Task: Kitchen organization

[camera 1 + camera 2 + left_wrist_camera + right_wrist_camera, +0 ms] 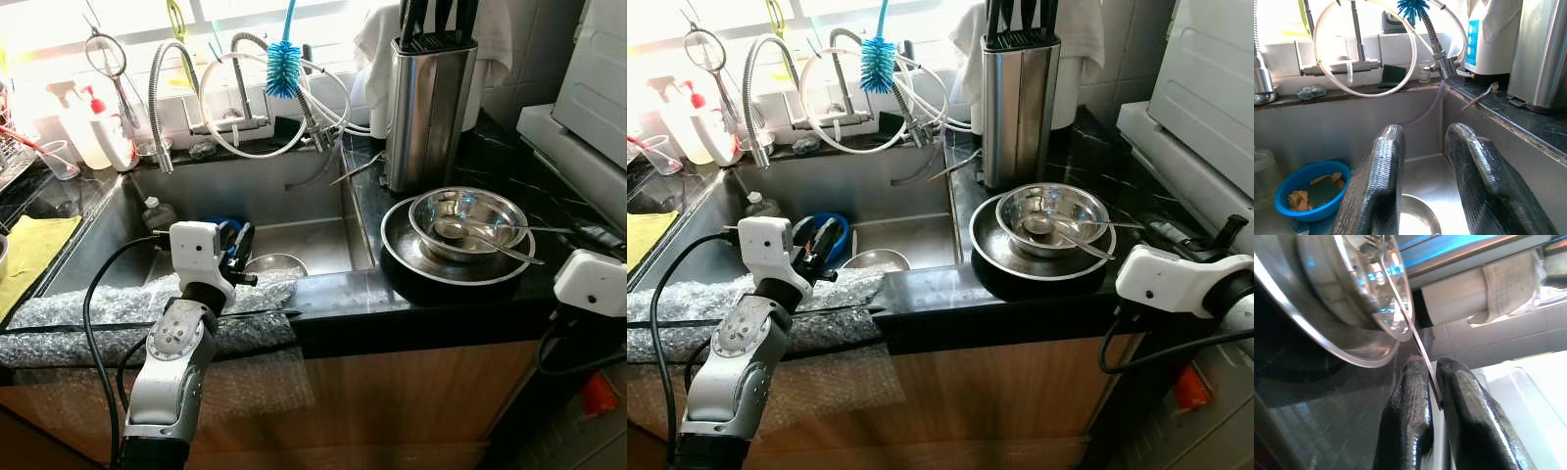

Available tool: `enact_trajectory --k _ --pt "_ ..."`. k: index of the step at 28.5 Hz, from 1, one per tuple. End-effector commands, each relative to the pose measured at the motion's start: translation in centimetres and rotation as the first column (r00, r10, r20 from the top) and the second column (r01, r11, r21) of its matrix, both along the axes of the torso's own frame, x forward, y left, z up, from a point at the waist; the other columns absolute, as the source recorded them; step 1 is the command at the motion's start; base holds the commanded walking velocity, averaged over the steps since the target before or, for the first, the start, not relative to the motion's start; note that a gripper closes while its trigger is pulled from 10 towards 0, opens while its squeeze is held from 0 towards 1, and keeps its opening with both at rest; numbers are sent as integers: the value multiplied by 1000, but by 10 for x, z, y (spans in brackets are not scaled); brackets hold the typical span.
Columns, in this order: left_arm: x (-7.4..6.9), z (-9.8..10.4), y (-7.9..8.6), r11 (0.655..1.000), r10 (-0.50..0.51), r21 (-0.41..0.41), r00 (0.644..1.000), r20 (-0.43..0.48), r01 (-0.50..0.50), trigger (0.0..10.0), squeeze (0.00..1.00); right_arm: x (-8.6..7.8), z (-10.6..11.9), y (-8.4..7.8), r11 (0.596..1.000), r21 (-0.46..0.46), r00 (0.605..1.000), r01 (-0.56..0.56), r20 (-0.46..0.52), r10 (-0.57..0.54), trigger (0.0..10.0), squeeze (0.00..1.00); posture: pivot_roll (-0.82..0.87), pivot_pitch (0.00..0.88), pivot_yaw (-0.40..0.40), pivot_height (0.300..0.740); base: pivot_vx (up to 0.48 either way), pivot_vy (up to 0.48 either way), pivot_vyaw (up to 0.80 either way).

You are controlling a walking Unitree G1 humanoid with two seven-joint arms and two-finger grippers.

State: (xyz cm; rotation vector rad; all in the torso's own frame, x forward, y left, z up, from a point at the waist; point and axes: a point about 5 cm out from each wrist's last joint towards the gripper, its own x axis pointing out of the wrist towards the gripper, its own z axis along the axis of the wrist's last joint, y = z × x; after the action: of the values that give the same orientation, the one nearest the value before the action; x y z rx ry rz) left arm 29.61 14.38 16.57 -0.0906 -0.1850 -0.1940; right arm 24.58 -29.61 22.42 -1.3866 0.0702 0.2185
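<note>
Right end effector (1425, 382) is pinched on the fork handle (1418, 340) at the right of the bench (950, 289), the fork resting in the steel bowl (1053, 215) on the plate (994, 250). Left end effector (1422, 181) hovers unclenched over the sink (294, 235). Thin grip: a tug could tip the bowl or slip.

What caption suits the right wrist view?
Right hand pinching the fork handle beside the stacked steel bowls on the black counter.
</note>
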Motion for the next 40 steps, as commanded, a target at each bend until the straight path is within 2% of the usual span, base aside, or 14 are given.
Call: enact_trajectory --k 1,10,11,14,18,21,22,23,24,26,30,32,34,40 --pt "1 -2 1 1000 7 -1 1000 -17 -7 10000 0 2 3 7 1000 3 1000 -27 15 27 0 0 -173 0 102 740 0 0 0" --pt "2 -1 0 1000 3 -6 1000 -15 -3 10000 0 1 14 3 1000 -8 998 11 56 -10 0 0 -179 0 106 740 0 0 0" --pt "3 -1 0 1000 2 -8 1000 -13 -2 10000 0 2 22 5 999 29 996 20 92 -23 0 0 -182 0 108 740 0 0 0" --pt "3 0 -1 1000 1 -8 1000 -9 -2 10000 0 4 28 9 997 69 993 14 117 -22 0 0 -183 0 108 740 0 0 0" --pt "4 4 -2 1000 -1 -13 1000 4 1 10000 0 8 39 28 980 190 985 -56 169 23 0 0 -183 0 109 740 0 0 0" --pt "5 5 -3 1000 1 -16 1000 8 -1 10000 0 11 41 36 972 217 983 -88 176 50 0 0 -178 0 109 740 0 0 0" --pt "5 6 -3 1000 1 -20 1000 12 -1 10000 0 13 42 41 962 249 980 -115 189 68 7333 0 -178 0 109 740 0 0 0" --pt "5 7 -3 1000 2 -30 1000 13 -1 10000 0 14 44 47 950 277 977 -142 196 89 10000 0 -173 0 106 740 0 0 0" --pt "5 7 -3 1000 2 -30 1000 13 -1 10000 0 14 44 47 950 277 977 -142 196 89 10000 0 -173 0 106 740 0 0 0" --pt "6 7 -3 999 3 -36 1000 13 -2 10000 0 18 44 59 936 307 971 -173 211 110 10000 0 -172 0 104 740 0 0 0" --pt "9 10 -4 999 2 -40 1000 23 -1 10000 0 25 40 76 958 181 962 -220 200 183 10000 0 -170 0 102 740 0 0 0" --pt "9 10 -5 999 1 -45 1000 22 0 10000 0 26 38 81 954 182 960 -237 197 200 10000 0 -170 0 102 740 0 0 0" --pt "11 11 -9 999 -15 -46 1000 22 16 10000 0 30 35 96 942 182 950 -283 190 249 10000 0 -167 0 102 740 0 0 0" --pt "10 9 -18 996 -68 -49 998 10 68 10000 0 34 26 122 922 159 929 -352 178 324 10000 0 -163 0 103 740 0 0 0"
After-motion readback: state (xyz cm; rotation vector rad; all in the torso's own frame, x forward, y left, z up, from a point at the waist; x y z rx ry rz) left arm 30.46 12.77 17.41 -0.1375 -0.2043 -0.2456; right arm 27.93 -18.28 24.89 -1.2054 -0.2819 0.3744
